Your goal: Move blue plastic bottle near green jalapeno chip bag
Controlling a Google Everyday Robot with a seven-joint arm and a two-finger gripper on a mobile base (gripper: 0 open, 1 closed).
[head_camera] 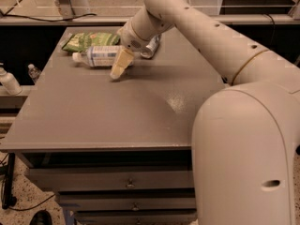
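Note:
The blue plastic bottle [98, 55] lies on its side at the far left of the grey table [117, 111], its white cap pointing left. The green jalapeno chip bag [89, 40] lies flat just behind it, almost touching. My gripper [120, 65] is at the bottle's right end, low over the table top, and reaches in from the right. The gripper hides the bottle's base.
A small silver-blue can [151, 47] lies behind my wrist, to the right of the bottle. Two bottles [8, 81] [33, 71] stand on a lower ledge off the table's left edge. My arm's large shoulder [243, 149] fills the right foreground. Drawers [126, 184] sit below the table front.

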